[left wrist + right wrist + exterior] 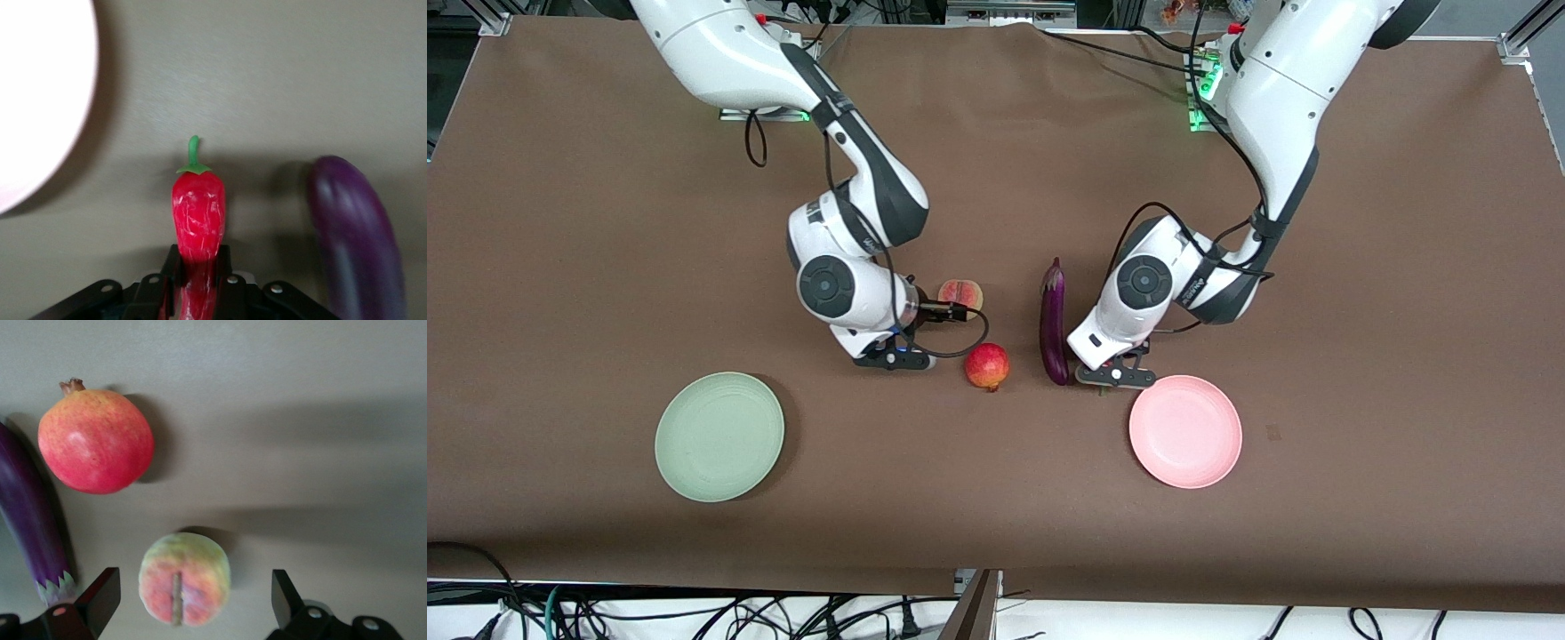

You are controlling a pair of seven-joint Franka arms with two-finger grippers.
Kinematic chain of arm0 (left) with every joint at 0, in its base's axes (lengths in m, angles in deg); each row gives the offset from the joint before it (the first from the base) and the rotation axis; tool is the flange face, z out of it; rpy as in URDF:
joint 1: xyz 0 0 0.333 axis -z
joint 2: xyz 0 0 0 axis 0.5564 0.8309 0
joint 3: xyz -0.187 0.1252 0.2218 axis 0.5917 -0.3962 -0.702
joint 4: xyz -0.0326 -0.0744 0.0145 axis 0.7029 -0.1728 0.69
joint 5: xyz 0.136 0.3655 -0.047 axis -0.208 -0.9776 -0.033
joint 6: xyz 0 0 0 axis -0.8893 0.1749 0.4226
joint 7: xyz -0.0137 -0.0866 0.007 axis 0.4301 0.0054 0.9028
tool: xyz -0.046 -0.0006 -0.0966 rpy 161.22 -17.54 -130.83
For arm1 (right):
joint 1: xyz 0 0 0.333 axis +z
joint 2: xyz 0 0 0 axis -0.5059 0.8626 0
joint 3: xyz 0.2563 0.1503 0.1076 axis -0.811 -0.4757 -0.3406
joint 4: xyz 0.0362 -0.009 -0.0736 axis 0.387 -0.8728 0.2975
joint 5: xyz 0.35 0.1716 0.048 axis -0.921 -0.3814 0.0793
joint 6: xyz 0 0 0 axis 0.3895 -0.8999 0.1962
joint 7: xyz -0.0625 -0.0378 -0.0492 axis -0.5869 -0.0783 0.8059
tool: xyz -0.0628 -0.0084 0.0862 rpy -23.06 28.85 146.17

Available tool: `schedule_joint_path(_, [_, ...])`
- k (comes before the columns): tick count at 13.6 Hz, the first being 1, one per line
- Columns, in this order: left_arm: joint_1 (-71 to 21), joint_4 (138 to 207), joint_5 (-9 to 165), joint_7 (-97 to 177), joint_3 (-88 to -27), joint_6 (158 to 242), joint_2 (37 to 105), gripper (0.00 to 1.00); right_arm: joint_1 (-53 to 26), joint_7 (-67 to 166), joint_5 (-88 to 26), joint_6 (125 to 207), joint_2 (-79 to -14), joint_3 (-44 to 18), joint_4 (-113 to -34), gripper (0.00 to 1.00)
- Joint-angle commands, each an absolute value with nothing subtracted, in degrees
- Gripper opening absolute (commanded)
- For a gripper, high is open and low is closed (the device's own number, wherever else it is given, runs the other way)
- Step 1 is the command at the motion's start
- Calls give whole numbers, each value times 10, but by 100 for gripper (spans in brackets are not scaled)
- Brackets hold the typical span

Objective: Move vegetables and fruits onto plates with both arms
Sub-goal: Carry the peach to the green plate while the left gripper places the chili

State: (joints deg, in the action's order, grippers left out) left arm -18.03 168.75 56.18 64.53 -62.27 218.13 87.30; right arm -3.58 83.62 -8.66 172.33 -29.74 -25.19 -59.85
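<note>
Left gripper (197,293) down at the table between the eggplant (1053,322) and the pink plate (1185,430), clenched on the chili pepper (198,217). Fingers (171,267) pinching the narrower end, green stem pointing away, so the pepper sticks straight out of the jaws. Sensible hold for a short carry: pink plate just beside, toward the left arm's end of the table.

Right gripper (193,600) coming down toward the peach (960,293), jaws spread wide, one finger to go on each side, nothing touching yet. Lining up to take the fruit across its width. Looks like the squeeze comes next.

Pomegranate (987,365) resting on the cloth, nearer the front camera than the peach, just beside the eggplant's rounded end. Eggplant lying lengthwise, cap end farther from the front camera, untouched.

Green plate (719,436) bare, toward the right arm's end, well apart from the fruit: longer trip for that arm. Both plates waiting, nothing delivered.
</note>
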Motion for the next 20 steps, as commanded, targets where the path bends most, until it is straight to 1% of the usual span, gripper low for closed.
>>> schedule_joint_path(1, [-191,1678,546,629,-619,2120,842,3,-20,850,-109,1739,-281,-248,-596,100])
schedule_joint_path(4, [-204,1673,547,626,-619,2022,776,3,-3,849,-130,1757,-268,-248,-597,100])
schedule_joint_path(6, [-230,1654,547,621,-620,2014,766,3,1,847,-130,1754,-264,-248,-600,100])
schedule_joint_path(7, [-244,1636,547,601,-620,2019,776,4,5,843,-130,1752,-264,-248,-602,100])
schedule_joint_path(8, [-256,1607,550,574,-620,2023,805,4,5,841,-129,1752,-262,-248,-608,100])
schedule_joint_path(10, [-264,1517,550,521,-621,2023,877,4,10,841,-124,1752,-258,-247,-611,100])
schedule_joint_path(11, [-266,1492,550,507,-621,2031,905,4,13,841,-124,1752,-255,-247,-611,100])
schedule_joint_path(13, [-266,1494,547,501,-621,2082,925,4,13,840,-123,1755,-253,-247,-614,97])
schedule_joint_path(14, [-267,1494,547,501,-621,2097,933,4,15,839,-123,1756,-253,-247,-616,88])
schedule_joint_path(15, [-266,1494,547,501,-621,2105,937,4,15,837,-123,1756,-253,-247,-616,70])
schedule_joint_path(16, [-266,1494,547,501,-621,2110,938,4,15,837,-123,1756,-254,-247,-616,41])
schedule_joint_path(17, [-266,1494,546,501,-621,2114,940,4,15,837,-118,1754,-256,-246,-613,34])
schedule_joint_path(18, [-265,1494,546,501,-621,2115,941,5,12,833,-111,1749,-263,-244,-604,30])
schedule_joint_path(19, [-266,1494,545,501,-621,2115,941,8,4,830,-109,1727,-280,-239,-593,29])
schedule_joint_path(20, [-266,1494,546,501,-621,2114,940,45,-19,826,-108,1684,-302,-229,-578,29])
